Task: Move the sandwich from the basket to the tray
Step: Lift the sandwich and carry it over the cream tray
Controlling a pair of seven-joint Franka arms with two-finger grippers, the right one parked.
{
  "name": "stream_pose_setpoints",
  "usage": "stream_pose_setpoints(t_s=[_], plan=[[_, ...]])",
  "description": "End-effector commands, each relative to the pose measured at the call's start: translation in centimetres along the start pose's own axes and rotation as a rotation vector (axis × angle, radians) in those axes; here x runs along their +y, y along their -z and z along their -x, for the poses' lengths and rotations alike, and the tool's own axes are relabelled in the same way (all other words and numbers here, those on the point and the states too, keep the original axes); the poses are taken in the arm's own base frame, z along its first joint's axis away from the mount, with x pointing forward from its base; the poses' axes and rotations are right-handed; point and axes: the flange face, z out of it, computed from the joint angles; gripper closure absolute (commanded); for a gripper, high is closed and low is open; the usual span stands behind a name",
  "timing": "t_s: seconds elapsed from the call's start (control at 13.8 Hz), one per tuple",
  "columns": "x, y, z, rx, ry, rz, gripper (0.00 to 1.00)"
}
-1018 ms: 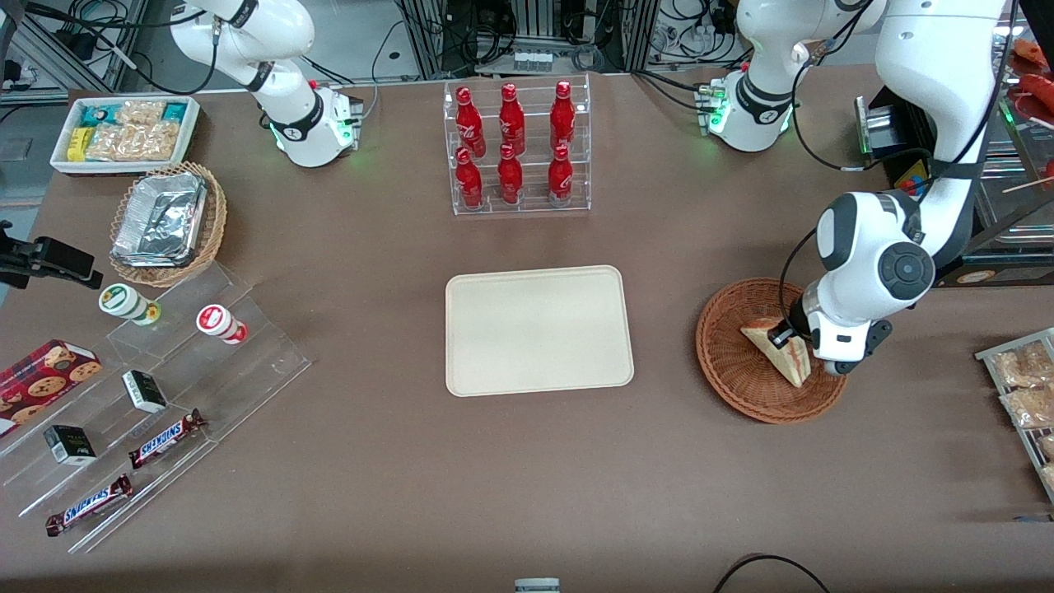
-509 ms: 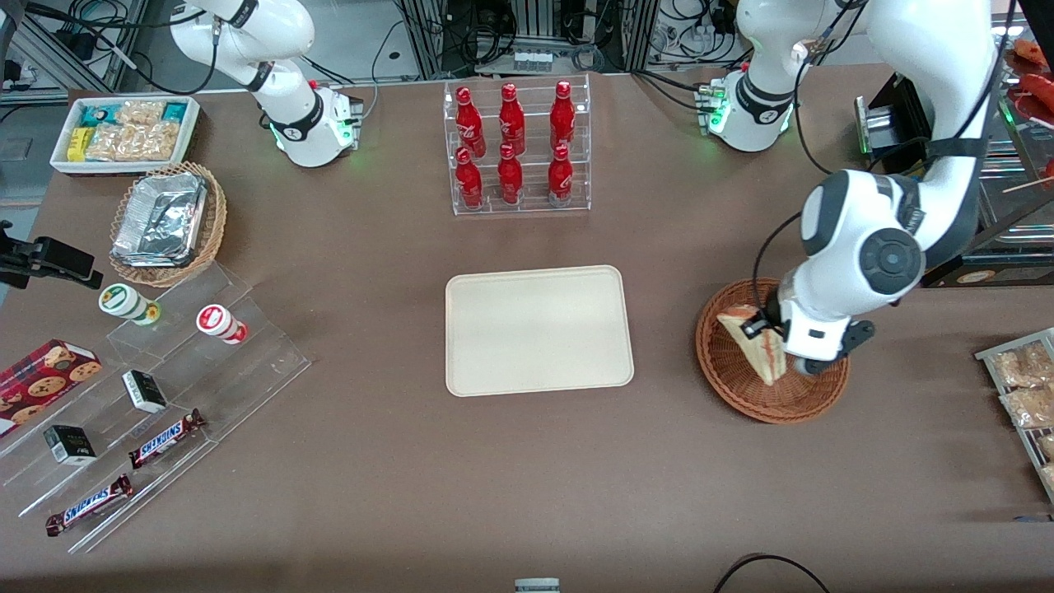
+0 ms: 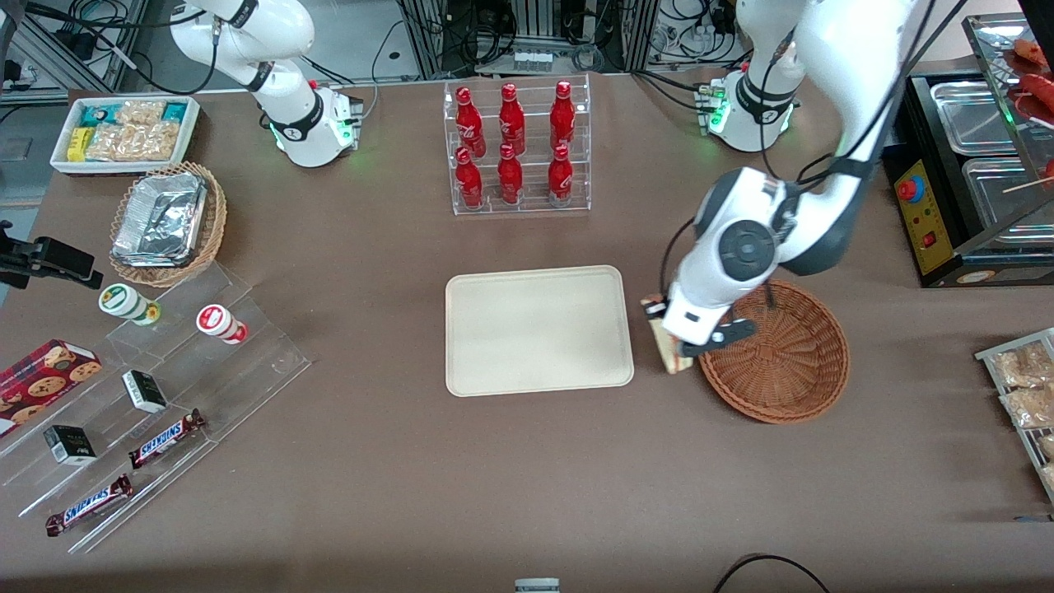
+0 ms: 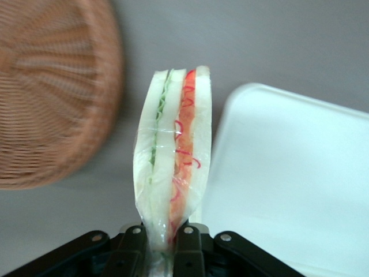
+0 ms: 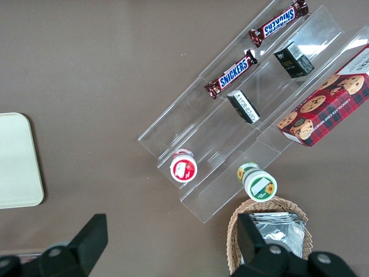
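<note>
Pincer (image 4: 160, 245) pinching sandwich (image 4: 173, 156), apex hanging down

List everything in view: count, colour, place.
clear-wrapped triangular sandwich: 1, pale, red and green filling, in the gripper between basket and tray
round reddish-brown wicker basket: 1, working arm's end
flat cream plastic tray: 1, table centre
red bottles: 6, clear rack, farther from camera than tray
Snickers bars: 2, brown, acrylic steps, parked arm's end
light wicker basket with foil containers: 1, parked arm's end
left gripper: 1, black, shut on sandwich
</note>
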Motion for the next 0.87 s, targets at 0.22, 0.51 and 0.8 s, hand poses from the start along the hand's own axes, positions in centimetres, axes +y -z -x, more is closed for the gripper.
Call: stream_pose_setpoints(t_s=[0.22,0.51,0.8], plan=[[11.7,-2.2,2.7,0.025,-0.011,0.032,1.0],[16.2,-4.1,5.4,0.074,0.009,0.009,1.0],[19.3,-5.9,8.9,0.06,0.019,-0.027,1.0]])
